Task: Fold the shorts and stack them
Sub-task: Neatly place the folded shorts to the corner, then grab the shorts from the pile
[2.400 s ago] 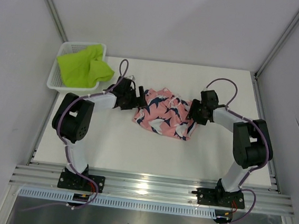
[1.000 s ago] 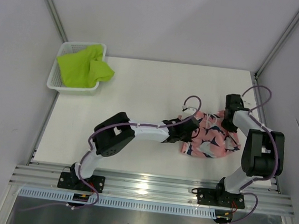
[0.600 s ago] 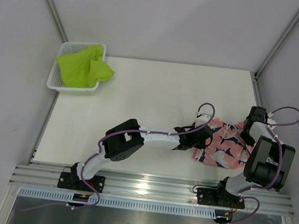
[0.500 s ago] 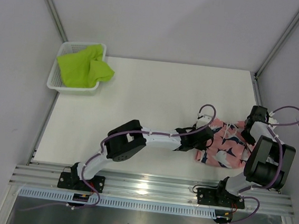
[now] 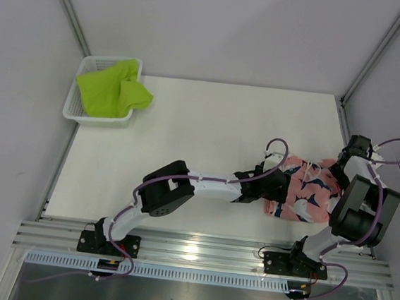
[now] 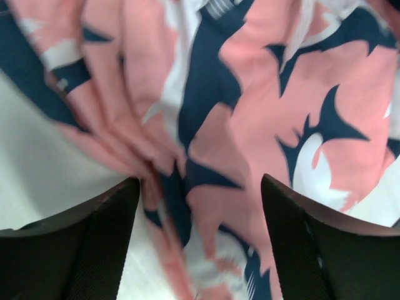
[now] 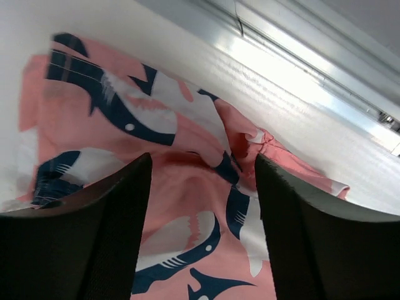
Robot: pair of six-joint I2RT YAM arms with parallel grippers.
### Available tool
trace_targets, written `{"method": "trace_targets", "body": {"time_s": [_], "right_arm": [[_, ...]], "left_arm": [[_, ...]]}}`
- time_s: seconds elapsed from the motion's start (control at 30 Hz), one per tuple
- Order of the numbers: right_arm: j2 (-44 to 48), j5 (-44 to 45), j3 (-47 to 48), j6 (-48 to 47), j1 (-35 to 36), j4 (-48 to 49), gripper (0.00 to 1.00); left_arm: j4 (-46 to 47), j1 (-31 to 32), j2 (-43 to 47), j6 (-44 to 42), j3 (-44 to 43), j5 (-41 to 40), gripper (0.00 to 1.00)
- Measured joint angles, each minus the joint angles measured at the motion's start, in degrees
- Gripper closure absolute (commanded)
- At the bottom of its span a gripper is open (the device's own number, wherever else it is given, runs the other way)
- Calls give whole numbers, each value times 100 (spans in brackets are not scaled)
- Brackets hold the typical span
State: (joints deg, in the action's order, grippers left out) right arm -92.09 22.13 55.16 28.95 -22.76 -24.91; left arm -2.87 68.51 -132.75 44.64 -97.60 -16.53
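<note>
The coral-pink shorts (image 5: 307, 198) with navy and white print lie crumpled at the table's right side, near the front. My left gripper (image 5: 275, 191) reaches across to their left edge. In the left wrist view its jaws stand open (image 6: 200, 181), the pink cloth (image 6: 300, 106) spread under and between the fingers (image 6: 94, 250). My right gripper (image 5: 346, 163) is over the shorts' far right corner, open (image 7: 203, 159), with printed cloth (image 7: 187, 206) below the fingers (image 7: 312, 237). The lime-green shorts (image 5: 110, 88) lie heaped in the basket at the far left.
The white mesh basket (image 5: 74, 109) stands at the table's far left corner. The right table edge and frame post (image 5: 344, 121) run close beside the right arm. The metal rail (image 5: 197, 249) lines the near edge.
Both grippers, shut on the pink shorts a second ago, now stand open. The shorts have been carried right and have settled at the right side. The right gripper drew back toward the table's right edge.
</note>
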Motion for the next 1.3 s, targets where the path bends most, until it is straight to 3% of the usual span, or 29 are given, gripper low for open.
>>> {"method": "trace_targets", "body": {"time_s": [0.03,0.13,0.17,0.43,0.5,0.83,1.03,1.3], "right_arm": [[11,44,94,-11,2,-48,23],[114,205,385,-22,76,-212,21],[223,284,529,-26,129,-310,8],[800,13,1191,-225,957,-544,0],[898,-214,1217,-321,1272,-531,1],[1121,-1526,999,-662,2892,-114,0],[1005,-1910,754,-699,3720,400,0],[654,-1969,579,-691,4592,811,0]], "left_arm": [[-28,-7,98,-9,114,2,17],[-109,-59,444,-26,540,-2,14],[-122,-101,592,-33,702,-2,13],[-520,-931,2258,-166,1624,17,6],[-678,-1353,2776,-219,1801,2,1],[-1672,-4391,4369,-570,2028,-35,1],[-2114,-5744,4280,-664,1513,107,1],[-2404,-6677,2712,-566,55,319,1]]}}
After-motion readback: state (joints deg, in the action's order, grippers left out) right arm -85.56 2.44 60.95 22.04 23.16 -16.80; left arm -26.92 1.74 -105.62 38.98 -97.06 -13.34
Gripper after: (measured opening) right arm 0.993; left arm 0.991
